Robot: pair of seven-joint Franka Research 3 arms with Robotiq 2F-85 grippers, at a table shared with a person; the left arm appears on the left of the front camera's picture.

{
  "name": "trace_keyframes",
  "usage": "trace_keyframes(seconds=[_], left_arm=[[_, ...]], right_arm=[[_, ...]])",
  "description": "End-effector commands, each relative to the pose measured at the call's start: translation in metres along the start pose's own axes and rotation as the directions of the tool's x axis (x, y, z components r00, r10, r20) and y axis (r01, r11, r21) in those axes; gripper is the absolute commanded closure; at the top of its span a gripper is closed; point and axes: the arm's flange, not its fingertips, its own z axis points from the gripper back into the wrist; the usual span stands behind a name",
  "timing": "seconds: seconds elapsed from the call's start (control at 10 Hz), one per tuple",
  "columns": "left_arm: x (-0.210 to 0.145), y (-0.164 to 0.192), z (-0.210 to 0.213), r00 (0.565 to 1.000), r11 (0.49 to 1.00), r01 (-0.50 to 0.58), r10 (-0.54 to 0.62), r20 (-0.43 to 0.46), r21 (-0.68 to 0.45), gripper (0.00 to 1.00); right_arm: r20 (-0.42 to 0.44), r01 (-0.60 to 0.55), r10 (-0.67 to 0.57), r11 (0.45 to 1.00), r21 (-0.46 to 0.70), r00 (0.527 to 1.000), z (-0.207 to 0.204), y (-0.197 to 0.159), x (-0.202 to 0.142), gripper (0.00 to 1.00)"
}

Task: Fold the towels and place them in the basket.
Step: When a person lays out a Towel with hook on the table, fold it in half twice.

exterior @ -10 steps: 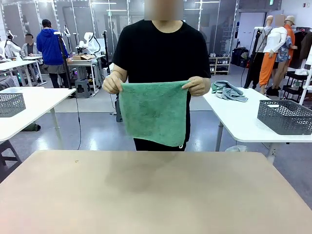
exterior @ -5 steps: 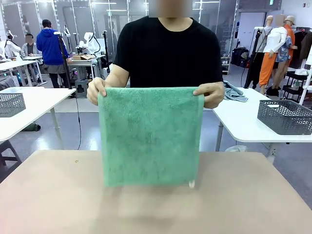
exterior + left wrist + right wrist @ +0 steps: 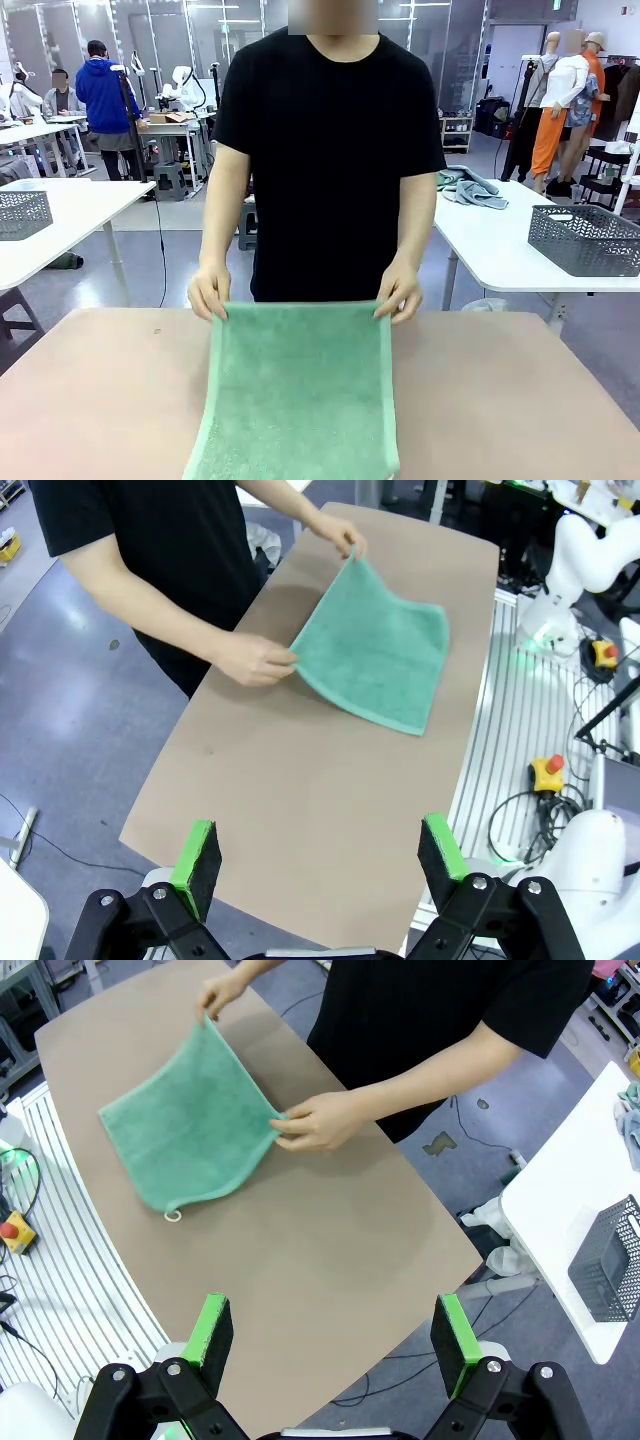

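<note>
The mint-green towel (image 3: 300,390) lies spread flat on the tan table (image 3: 90,400), running from the person's edge towards ours. Its far edge is lifted slightly. The person pinches the two far corners, one hand (image 3: 208,293) on one corner and the other hand (image 3: 400,292) on the second. A small white loop (image 3: 173,1215) hangs off a near corner.

We judge the terry cloth to be light, limp and a little grippy. It will sag and crease wherever it is lifted, and it will drag rather than slide. We would take hold at the two free near corners, pinching a hem edge, since the flat middle gives the pads nothing to bite on. We would keep away from the loop so it does not snag a finger.

Our left gripper (image 3: 318,855) hangs high above the table, fingers spread wide and holding nothing. Our right gripper (image 3: 330,1338) does the same, well apart from the cloth.

Around the towel the tabletop is bare, so only the person's hands and forearms stand in our way at the far corners. A dark grey lattice basket (image 3: 585,238) sits on a white side table (image 3: 500,245), well away from the towel. We cannot tell whether it is the one meant for us. A heap of grey-blue cloths (image 3: 468,187) lies farther back on that table.
</note>
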Motion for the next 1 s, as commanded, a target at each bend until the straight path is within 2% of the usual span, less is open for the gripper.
trace_keyframes(seconds=[0.0,0.9], left_arm=[[-0.0001,-0.0007,0.0011,1.0,1.0,0.001,-0.001,0.001,0.002,0.0],[-0.0001,-0.0007,0.0011,1.0,1.0,0.001,-0.001,0.001,0.002,0.0]], right_arm=[[0.005,-0.008,0.008,1.0,0.005,1.0,0.0,0.0001,0.0003,0.0],[0.005,-0.008,0.008,1.0,0.005,1.0,0.0,0.0001,0.0003,0.0]])
